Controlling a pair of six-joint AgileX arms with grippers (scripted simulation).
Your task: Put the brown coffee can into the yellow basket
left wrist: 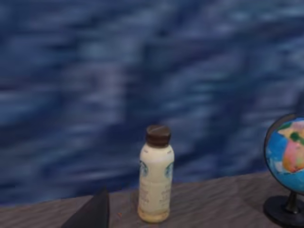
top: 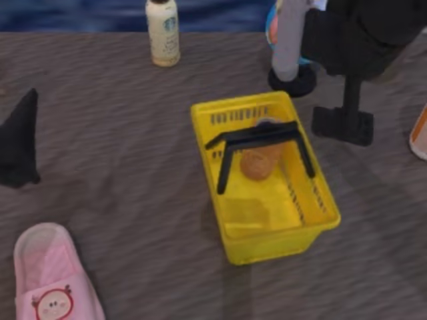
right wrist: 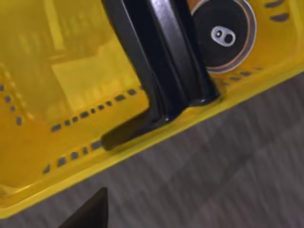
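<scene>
Right tool (top: 343, 123) beside yellow basket (top: 313, 227), which holds brown coffee can (top: 259, 162)

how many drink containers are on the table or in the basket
2: the brown coffee can lies inside the yellow basket; the cream bottle stands at the table's far edge. Others could be hidden.

The brown coffee can (top: 259, 163) sat inside the yellow basket (top: 267, 243), toward its far end, right under the raised black swing handle (top: 260, 137). Its dark, silver-rimmed pull-tab top (right wrist: 223, 33) faced up. The basket itself sat skewed a bit right of the tabletop's middle.
</scene>
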